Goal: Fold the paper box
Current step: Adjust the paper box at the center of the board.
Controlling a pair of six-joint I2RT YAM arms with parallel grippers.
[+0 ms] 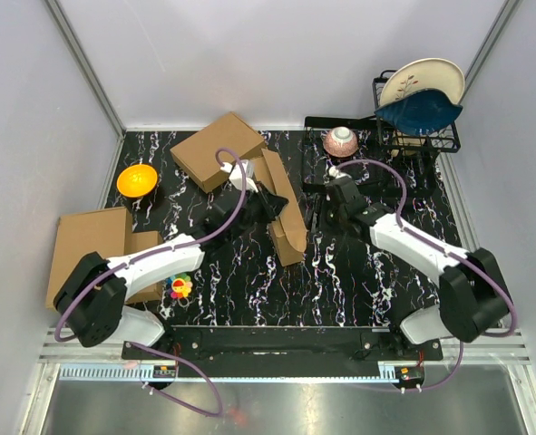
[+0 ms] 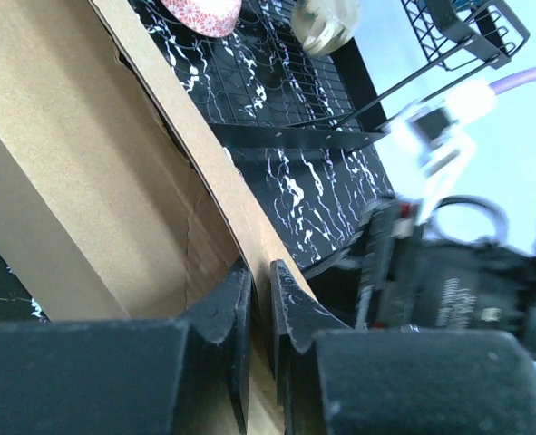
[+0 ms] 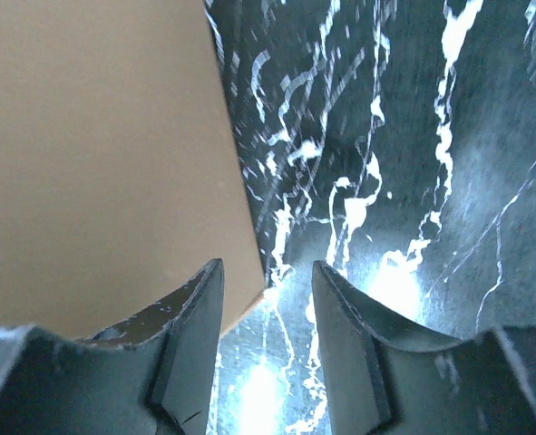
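Looking at the paper box [image 1: 218,149] toward the back of the worktop [image 1: 340,272], left of middle, one long flap standing on edge. Pinched on that flap by the left tool [image 2: 260,313], fingers clenched either side of the cardboard. Over to the right tool [image 3: 268,299]: released, jaws parted, nothing between them, low over the worktop just beside the flap's outer face.

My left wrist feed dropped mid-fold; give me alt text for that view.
The left end effector pinches a flap edge of the paper box, jaws nearly shut. Beyond it lie the black marbled table and the blurred right arm.
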